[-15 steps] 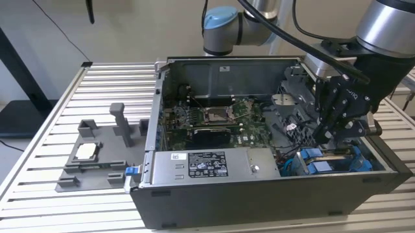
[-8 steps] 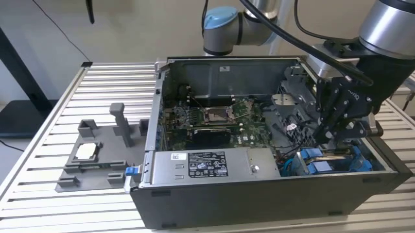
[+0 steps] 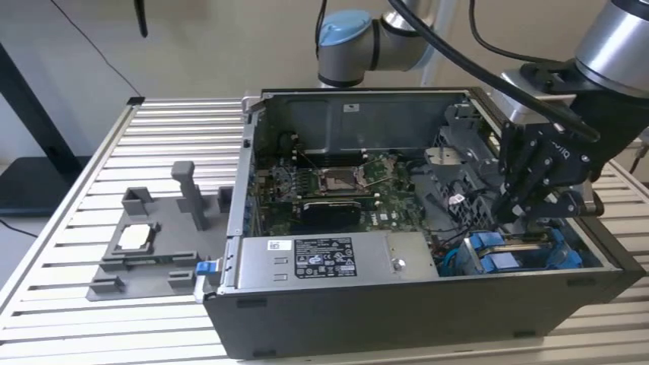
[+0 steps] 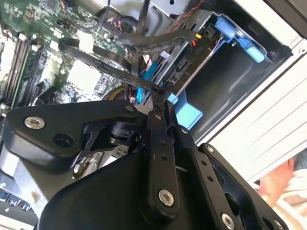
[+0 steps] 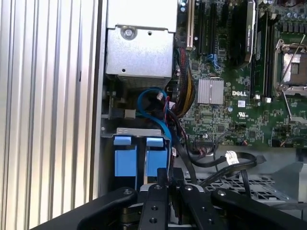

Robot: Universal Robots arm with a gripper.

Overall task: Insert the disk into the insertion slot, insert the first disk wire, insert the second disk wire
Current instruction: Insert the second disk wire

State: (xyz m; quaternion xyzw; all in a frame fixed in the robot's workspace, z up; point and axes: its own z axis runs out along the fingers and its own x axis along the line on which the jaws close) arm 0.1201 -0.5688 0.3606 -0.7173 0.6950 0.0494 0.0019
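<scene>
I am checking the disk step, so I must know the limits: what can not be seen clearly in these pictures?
- Disk seating: in the exterior view, the case wall hides the lower part of the insertion slot.
- Fingertips: in the first wrist view, the picture's edge cuts off the gripper, so any grasp is unclear.
- Wire connection: in the second wrist view, black cables cross the slot, hiding the plugs.

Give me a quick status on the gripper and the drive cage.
Gripper down inside the case, just above the insertion slot. Fingers look closed together at a black cable. Loose cables cross near the cage.
</scene>
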